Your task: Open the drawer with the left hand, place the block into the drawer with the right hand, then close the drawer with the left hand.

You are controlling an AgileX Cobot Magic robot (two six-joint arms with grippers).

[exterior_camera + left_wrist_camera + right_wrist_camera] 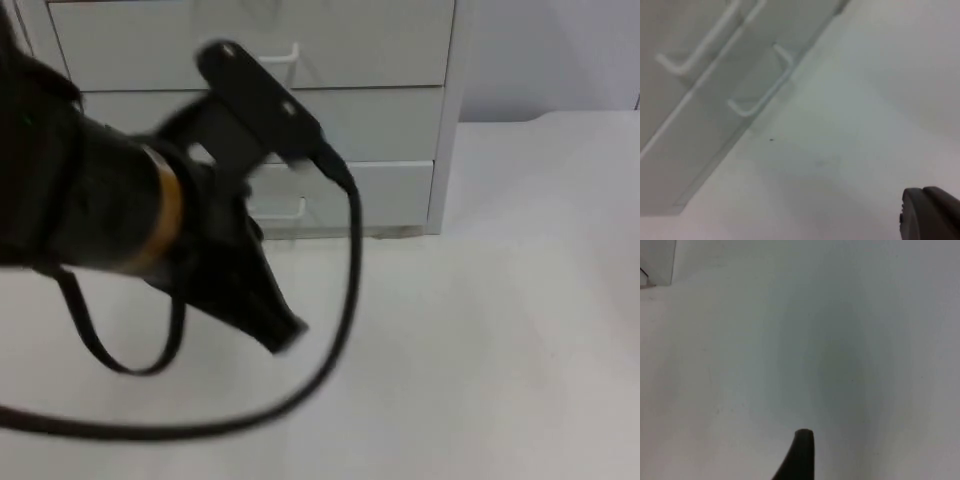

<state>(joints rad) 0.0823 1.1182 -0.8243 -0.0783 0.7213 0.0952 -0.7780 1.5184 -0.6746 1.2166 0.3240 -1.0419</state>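
Where the white table top [520, 330] is meeting the back of the scene, a white drawer unit [260, 110] is standing, its fronts facing forward onto the table. Three drawer fronts are stacking one above another, each long axis running side to side across the top view. All three are sitting flush with the frame, none pulled out.

Handles: a white bar handle [285, 58] is showing on the upper front, another, the lower handle [280, 210], on the bottom front, partly behind the arm. In the left wrist view the bottom handle [762, 85] is running parallel to its drawer front, standing off it on two short legs; the handle above [700, 45] is lying the same way.

The left arm is reaching in across the unit, dark and blurred. The left gripper [280, 330] is hanging over the table just in front of the bottom drawer, pointing down and toward the viewer, apart from the handles. Its fingers are shut together. It is holding nothing that I can make out.

The right gripper [801, 450] is waiting over bare table, one black fingertip in its wrist view, a corner of the unit [657, 262] beyond; its opening I cannot tell.

Surface is looking plain white, matte. A pale wall [550, 50] is standing behind, right of the unit.
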